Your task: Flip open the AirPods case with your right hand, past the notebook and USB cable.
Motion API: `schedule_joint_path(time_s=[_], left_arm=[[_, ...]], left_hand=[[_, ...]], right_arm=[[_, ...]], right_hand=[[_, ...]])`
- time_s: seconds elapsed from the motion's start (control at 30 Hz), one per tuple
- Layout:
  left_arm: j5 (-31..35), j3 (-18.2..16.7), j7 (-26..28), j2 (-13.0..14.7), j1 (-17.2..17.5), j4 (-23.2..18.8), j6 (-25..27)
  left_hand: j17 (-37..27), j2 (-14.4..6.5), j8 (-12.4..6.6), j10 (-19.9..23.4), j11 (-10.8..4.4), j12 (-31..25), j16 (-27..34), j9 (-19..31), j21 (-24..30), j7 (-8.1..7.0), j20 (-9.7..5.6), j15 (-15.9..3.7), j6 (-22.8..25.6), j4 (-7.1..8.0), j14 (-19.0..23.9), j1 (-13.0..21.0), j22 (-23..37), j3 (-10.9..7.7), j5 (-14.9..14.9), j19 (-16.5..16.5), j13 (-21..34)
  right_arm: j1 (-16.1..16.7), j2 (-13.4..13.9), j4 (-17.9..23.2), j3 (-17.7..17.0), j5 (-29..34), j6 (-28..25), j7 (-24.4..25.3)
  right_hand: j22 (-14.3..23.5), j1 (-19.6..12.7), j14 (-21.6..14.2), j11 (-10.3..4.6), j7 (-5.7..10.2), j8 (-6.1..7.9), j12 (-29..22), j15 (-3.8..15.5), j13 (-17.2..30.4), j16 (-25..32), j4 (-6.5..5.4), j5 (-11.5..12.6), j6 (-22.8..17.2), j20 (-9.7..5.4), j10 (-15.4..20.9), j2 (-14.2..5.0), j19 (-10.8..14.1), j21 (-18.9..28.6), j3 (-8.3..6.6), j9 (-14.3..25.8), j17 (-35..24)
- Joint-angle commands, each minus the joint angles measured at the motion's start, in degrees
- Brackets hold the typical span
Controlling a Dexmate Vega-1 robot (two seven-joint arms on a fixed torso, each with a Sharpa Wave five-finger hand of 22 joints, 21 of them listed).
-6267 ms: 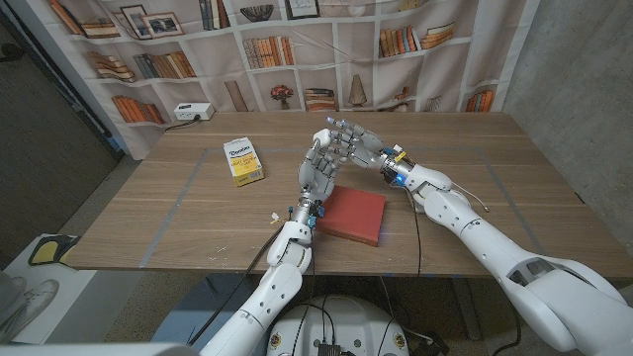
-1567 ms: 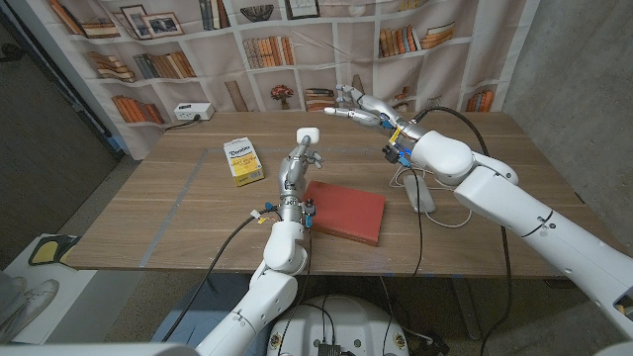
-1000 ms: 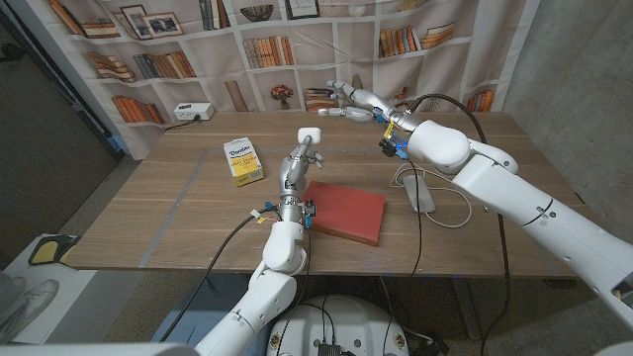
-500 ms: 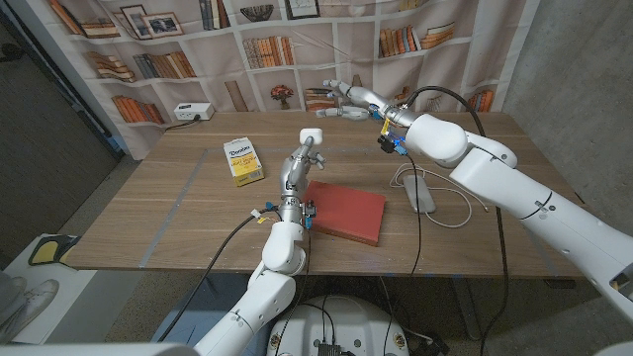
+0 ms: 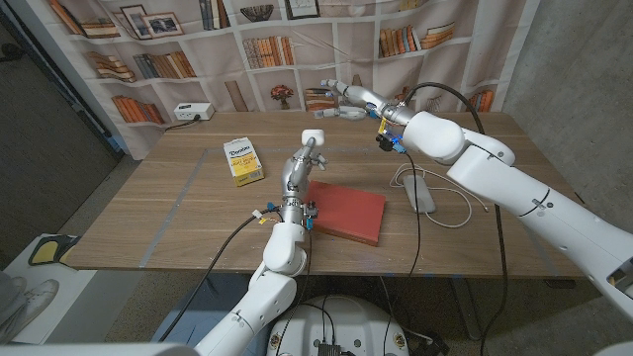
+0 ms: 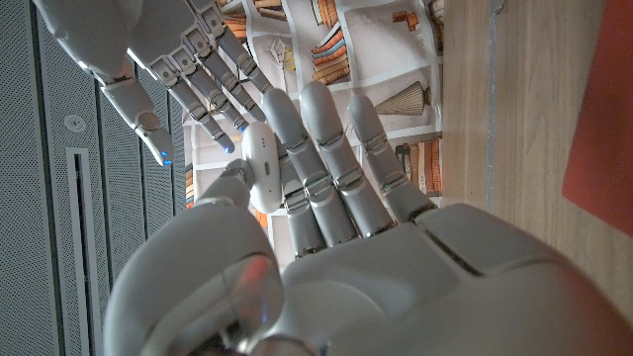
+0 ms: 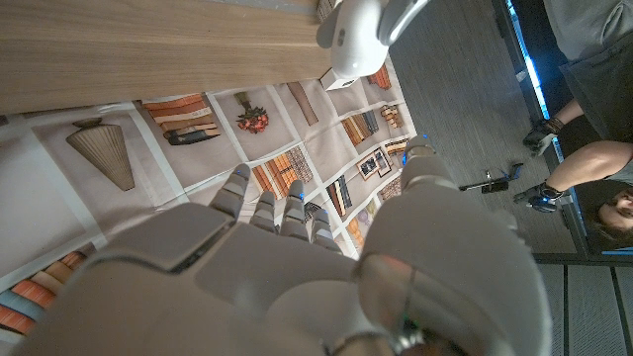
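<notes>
Two hands are up off the wooden table (image 5: 198,213), and you have them well apart. Starting at the left of the table, a yellow-and-white box (image 5: 242,160) lies flat, clear of both arms. Next comes your left hand (image 5: 300,163), held level and pointing forward by the left edge of the red notebook (image 5: 346,212); it pinches the white AirPods case (image 5: 312,135) at its fingertips, thumb on one side and fingers on the other, as the left wrist view confirms (image 6: 260,166). The case sits lifted above the table, and whether its lid is open you cannot tell from here. Further right, the white USB cable (image 5: 435,203) loops on the table beside the notebook. Your right hand (image 5: 346,99) hangs high over the far edge of the table, fingers spread and reaching toward the case but holding nothing; it stays apart from the case, which shows beyond its fingers in the right wrist view (image 7: 348,35)
</notes>
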State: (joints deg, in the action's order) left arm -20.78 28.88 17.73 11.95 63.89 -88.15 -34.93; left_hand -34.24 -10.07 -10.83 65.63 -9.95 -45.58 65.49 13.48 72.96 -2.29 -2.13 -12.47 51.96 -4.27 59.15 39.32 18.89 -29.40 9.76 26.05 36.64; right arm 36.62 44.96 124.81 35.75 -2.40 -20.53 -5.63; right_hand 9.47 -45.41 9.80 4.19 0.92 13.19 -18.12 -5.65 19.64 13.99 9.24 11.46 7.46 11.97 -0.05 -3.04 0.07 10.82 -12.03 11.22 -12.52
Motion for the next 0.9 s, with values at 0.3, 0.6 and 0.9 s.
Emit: schedule_joint_path(time_s=[0.3, 0.6, 0.9], left_arm=[[1.1, 0.1, 0.4, 0.3, 0.5, -0.3, -0.3], [1.3, 0.0, 0.2, 0.6, 1.0, -0.6, -0.6], [0.9, 0.0, -0.2, 0.7, 1.1, -0.5, -0.9]], left_hand=[[0.2, -0.5, -0.22, 1.0, -0.43, 0.3, 0.4, 0.2, 0.7, 0.75, -0.01, 0.06, 1.3, -0.06, -0.2, 0.1, -0.5, -0.57, 0.3, -0.2, -0.1], [0.1, -0.6, -0.21, 0.9, -0.44, 0.1, 0.7, 0.2, 1.1, 0.7, 0.01, 0.05, 1.5, -0.03, -0.2, 0.2, -1.3, -0.69, 0.3, -0.4, 0.2], [0.3, -0.6, -0.22, 0.8, -0.49, 0.3, 0.8, 0.3, 1.6, 0.76, 0.02, 0.02, 1.6, -0.03, -0.3, 0.3, -1.9, -0.74, 0.3, -0.4, 0.1]], right_arm=[[-1.4, -0.8, 1.4, 1.9, 3.2, -3.2, -1.0], [-2.1, -1.2, 1.6, 2.5, 4.0, -4.2, -1.4], [-3.3, -1.6, 1.6, 3.6, 5.0, -5.2, -2.5]], right_hand=[[0.2, -1.4, 1.2, 0.08, -0.15, -0.37, 0.7, 0.12, -0.1, -0.3, 0.12, 0.4, 0.3, -0.64, -0.1, -0.39, 1.9, 0.6, -0.81, 0.0, 0.0], [0.2, -2.1, 1.3, -0.16, 0.04, -0.42, 0.9, 0.5, -0.2, -0.3, 0.23, 0.5, 0.3, -0.82, -0.1, -0.55, 2.0, 0.5, -1.11, 0.0, 0.0], [0.2, -3.0, 1.3, -0.37, 0.23, -0.46, 1.2, 0.71, -0.4, -0.3, 0.38, 0.6, 0.2, -1.17, -0.1, -0.81, 2.0, 0.3, -1.56, 0.0, 0.0]])
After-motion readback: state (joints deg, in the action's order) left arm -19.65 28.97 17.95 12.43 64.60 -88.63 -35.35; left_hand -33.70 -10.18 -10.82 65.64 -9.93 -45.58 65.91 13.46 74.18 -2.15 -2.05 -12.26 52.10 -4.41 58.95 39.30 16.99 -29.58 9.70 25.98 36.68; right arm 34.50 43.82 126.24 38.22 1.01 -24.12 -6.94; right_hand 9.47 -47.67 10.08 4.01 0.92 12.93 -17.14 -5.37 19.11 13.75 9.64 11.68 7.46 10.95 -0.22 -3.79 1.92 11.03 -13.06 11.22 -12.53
